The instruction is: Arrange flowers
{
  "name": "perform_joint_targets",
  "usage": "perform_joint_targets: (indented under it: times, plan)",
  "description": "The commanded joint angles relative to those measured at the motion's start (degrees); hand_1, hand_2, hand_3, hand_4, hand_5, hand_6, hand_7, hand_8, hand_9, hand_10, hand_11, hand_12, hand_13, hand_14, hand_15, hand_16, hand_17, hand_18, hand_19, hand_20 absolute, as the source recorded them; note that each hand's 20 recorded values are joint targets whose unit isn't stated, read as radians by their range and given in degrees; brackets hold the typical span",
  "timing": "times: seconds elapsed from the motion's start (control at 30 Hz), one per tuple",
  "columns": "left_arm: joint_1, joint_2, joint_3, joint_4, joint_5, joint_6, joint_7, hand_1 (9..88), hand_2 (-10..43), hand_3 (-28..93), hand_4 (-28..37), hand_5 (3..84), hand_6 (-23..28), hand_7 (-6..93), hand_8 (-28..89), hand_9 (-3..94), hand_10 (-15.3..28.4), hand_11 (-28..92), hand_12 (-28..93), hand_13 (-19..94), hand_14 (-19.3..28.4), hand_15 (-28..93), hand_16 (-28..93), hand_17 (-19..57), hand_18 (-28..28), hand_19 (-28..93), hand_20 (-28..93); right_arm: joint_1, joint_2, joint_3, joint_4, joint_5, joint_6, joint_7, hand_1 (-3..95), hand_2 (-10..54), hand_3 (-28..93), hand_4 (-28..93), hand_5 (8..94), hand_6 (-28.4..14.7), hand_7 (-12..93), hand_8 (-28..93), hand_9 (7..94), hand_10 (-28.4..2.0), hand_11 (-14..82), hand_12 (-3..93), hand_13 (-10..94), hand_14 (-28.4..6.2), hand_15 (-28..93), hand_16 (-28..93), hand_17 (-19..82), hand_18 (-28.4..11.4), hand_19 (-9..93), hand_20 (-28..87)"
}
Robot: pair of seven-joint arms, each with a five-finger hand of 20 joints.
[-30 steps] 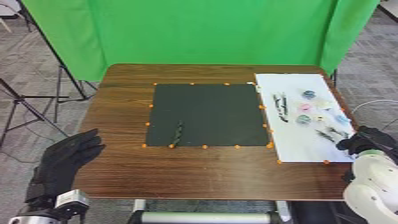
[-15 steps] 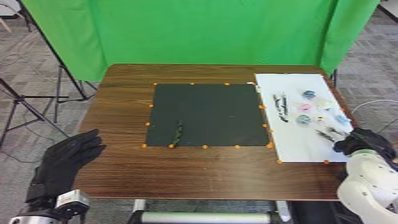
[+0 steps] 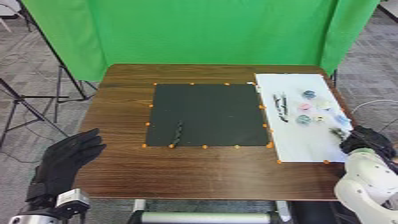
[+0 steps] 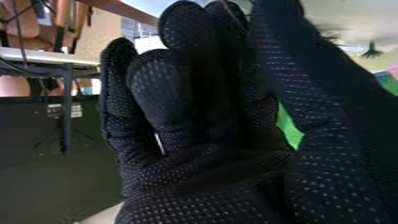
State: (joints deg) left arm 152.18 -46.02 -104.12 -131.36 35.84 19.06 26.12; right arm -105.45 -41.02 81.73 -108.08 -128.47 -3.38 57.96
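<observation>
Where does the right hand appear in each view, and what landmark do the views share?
Head view: the right hand is by the near part of the white sheet's right edge.
Right wrist view: the right hand is close up, before the camera.
Shared landmark: apparently the green curtain, seen as green patches beyond the hand.

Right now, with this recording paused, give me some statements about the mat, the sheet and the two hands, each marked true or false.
1. The white sheet lies to the right of the dark mat. True.
2. A dark stem lies on the white sheet, touching the pink flower. False: this stem lies on the dark mat, apart from that flower, which is on the sheet.
3. The right hand is at the right edge of the white sheet. True.
4. The left hand is curled into a fist. False: its fingers are extended.
</observation>
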Motion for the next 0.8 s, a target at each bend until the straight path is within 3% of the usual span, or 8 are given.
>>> perform_joint_targets:
  times: [0.03, 0.23, 0.27, 0.3, 0.33, 0.47, 0.63, 0.8]
  plan:
    - [0.4, -0.41, 0.18, 0.0, 0.06, -0.18, -0.24, 27.7, 4.9, 79, -16.6, 45.3, 13.6, 17.0, -10, 37.9, 21.9, 34, 9, 25, 28.4, 63, -14, -9.1, 23.0, 61, 12, -0.2, 1.0, -0.2, 0.0, -2.9, 2.5, 0.2, 56.5, -4.8, 69, -28, 64.3, -4.0, 56, 10, 74.5, -16.8, 45.4, 32.5, 69, -13.5, 77, 24, 35, -27.8, 93, 9]
    - [1.1, -0.07, 0.0, -0.18, -0.27, 0.24, 0.41, 27.7, 4.9, 79, -16.6, 45.2, 13.5, 17.2, -10, 37.9, 21.9, 34, 9, 25, 28.4, 63, -14, -9.0, 23.0, 61, 12, 0.2, 1.4, 1.1, -2.4, -3.0, 3.4, -0.1, 55.8, -5.0, 70, -28, 65.2, -3.6, 56, 10, 75.5, -16.2, 45.5, 33.1, 70, -13.3, 77, 24, 36, -27.7, 93, 11]
    - [1.0, -0.36, -0.19, -0.21, -0.06, 0.02, -0.13, 27.7, 4.9, 79, -16.6, 45.2, 13.5, 17.2, -10, 37.9, 21.9, 34, 9, 25, 28.4, 64, -14, -9.0, 23.0, 61, 12, 0.5, 1.5, 1.2, -3.2, -3.1, 3.2, 0.1, 55.8, -5.1, 71, -28, 65.3, -3.6, 56, 11, 75.5, -16.1, 45.5, 33.1, 70, -13.3, 77, 24, 36, -27.7, 93, 11]
    - [1.1, 0.0, -0.1, -0.21, -0.37, 0.42, 0.5, 27.7, 4.9, 79, -16.6, 45.2, 13.5, 17.2, -10, 37.9, 21.9, 34, 9, 25, 28.4, 64, -14, -9.0, 23.0, 61, 12, 1.1, 1.9, 1.0, -3.8, -2.9, 3.7, -0.1, 55.6, -5.2, 71, -28, 65.4, -3.4, 56, 11, 75.9, -16.1, 45.6, 33.2, 71, -13.2, 77, 24, 36, -27.8, 93, 12]
    - [1.1, -0.34, -0.4, -0.34, -0.08, 0.21, -0.1, 27.7, 4.9, 79, -16.6, 45.2, 13.5, 17.2, -10, 37.9, 21.9, 34, 9, 25, 28.4, 63, -14, -9.0, 23.0, 61, 12, 1.1, 2.1, 1.2, -4.9, -2.9, 3.9, -0.2, 55.6, -5.2, 71, -28, 65.5, -3.3, 56, 11, 76.1, -15.9, 45.7, 33.3, 71, -13.1, 77, 24, 36, -27.8, 93, 12]
    - [1.5, -0.44, -0.81, -0.49, -0.11, 0.31, -0.03, 27.8, 5.0, 79, -16.5, 45.2, 13.5, 17.2, -10, 37.8, 21.9, 34, 9, 25, 28.4, 63, -14, -9.1, 23.0, 61, 12, 3.6, 2.9, -0.1, -8.4, -3.4, 4.2, -1.9, 55.3, -5.6, 72, -28, 66.0, -3.1, 56, 11, 76.8, -15.3, 45.6, 34.0, 72, -13.0, 77, 25, 37, -28.0, 93, 14]
    - [2.1, -0.22, -1.36, -0.82, -0.26, 0.67, 0.11, 27.8, 4.9, 79, -16.6, 45.2, 13.6, 17.1, -10, 37.8, 22.0, 34, 9, 25, 28.4, 64, -14, -9.1, 23.0, 61, 12, 11.1, 2.9, -6.4, -12.4, -3.2, 3.2, -3.7, 55.4, -6.0, 73, -28, 66.8, -2.9, 55, 11, 77.5, -15.0, 45.4, 34.7, 72, -13.0, 77, 26, 37, -28.3, 93, 17]
    - [1.8, -0.62, -1.6, -0.9, 0.1, 0.3, -0.71, 27.8, 4.9, 79, -16.7, 45.2, 13.6, 17.1, -10, 37.9, 22.0, 34, 9, 25, 28.4, 63, -14, -9.0, 23.0, 61, 12, 21.4, 0.8, -16.7, -13.6, -2.9, 1.9, -6.0, 55.4, -6.2, 73, -28, 67.8, -3.1, 54, 12, 77.9, -14.9, 45.3, 35.0, 73, -12.8, 77, 26, 37, -28.3, 93, 19]
